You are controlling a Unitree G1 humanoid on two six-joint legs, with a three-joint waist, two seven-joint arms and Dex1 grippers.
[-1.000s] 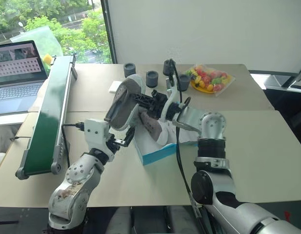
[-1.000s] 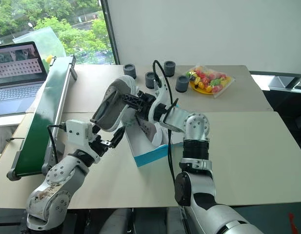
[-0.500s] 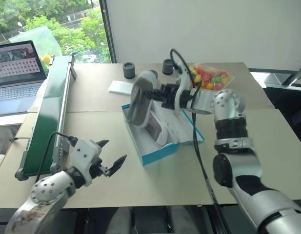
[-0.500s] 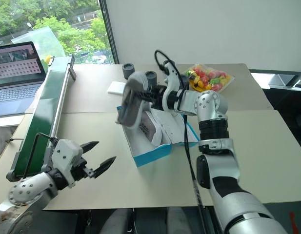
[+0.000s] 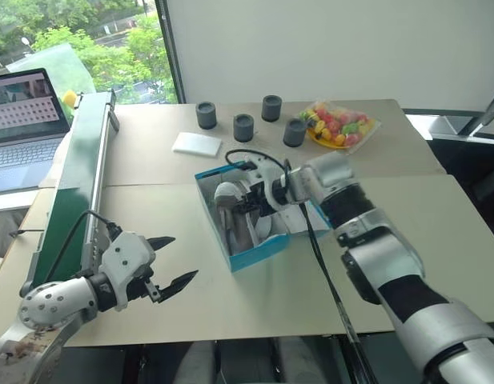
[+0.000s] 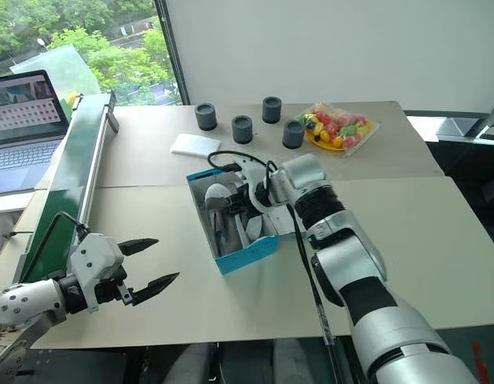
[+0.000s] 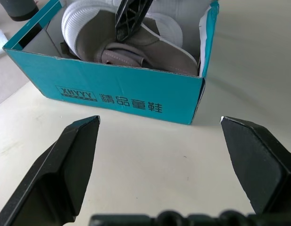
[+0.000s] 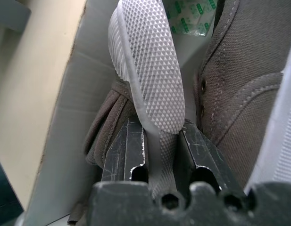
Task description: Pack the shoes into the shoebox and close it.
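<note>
Blue shoebox (image 5: 251,254) holds both shoes (image 7: 136,49), right gripper (image 8: 159,141) pinching one's sole inside; left gripper (image 5: 173,261) spread wide at its 8 o'clock.

My arms are silver-grey shells with black joint bands — the left forearm's paint is chipped brown. A black cable loops along each wrist. The left gripper (image 5: 168,260) and right gripper (image 8: 160,141) have black fingers — scuffed, latticed.
</note>
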